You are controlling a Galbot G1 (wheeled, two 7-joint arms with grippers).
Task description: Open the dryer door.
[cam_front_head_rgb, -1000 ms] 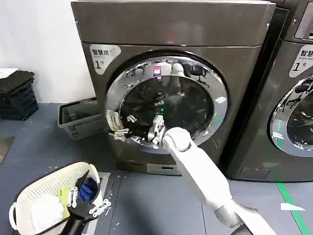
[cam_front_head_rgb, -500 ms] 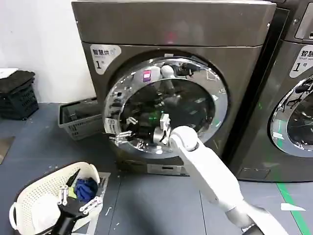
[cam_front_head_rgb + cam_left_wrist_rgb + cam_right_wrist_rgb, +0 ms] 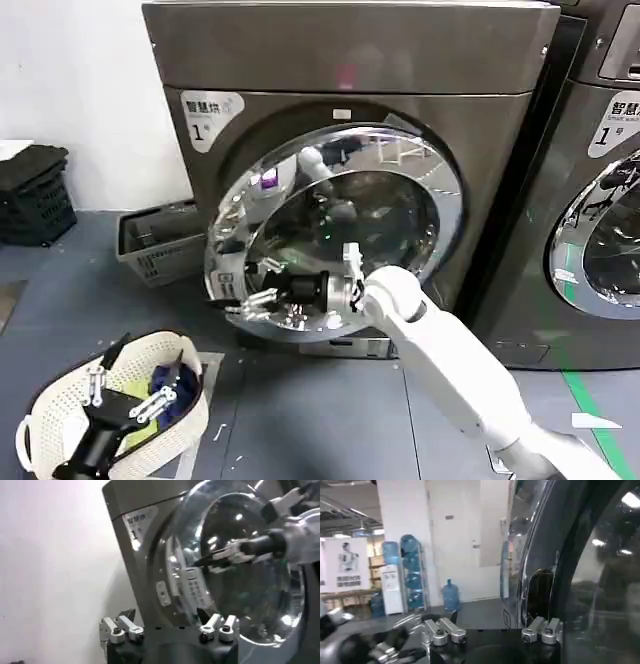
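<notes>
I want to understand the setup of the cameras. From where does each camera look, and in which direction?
Head view: high on the robot, looking down at the dryer door; right end effector at its free edge, left end effector over a basket.
Left wrist view: low beside the dryer, facing the door; own fingers in front.
Right wrist view: against the chrome ring; own fingers visible.
Shared: head and left wrist views show the right end effector.

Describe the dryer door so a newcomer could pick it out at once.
Find the dark bronze-grey dryer that stands fully in view. The dryer door is its round front porthole, dark glass in a wide chrome ring. Unlike the neighbouring machine's door, it is ajar, with the right gripper at its free edge.
</notes>
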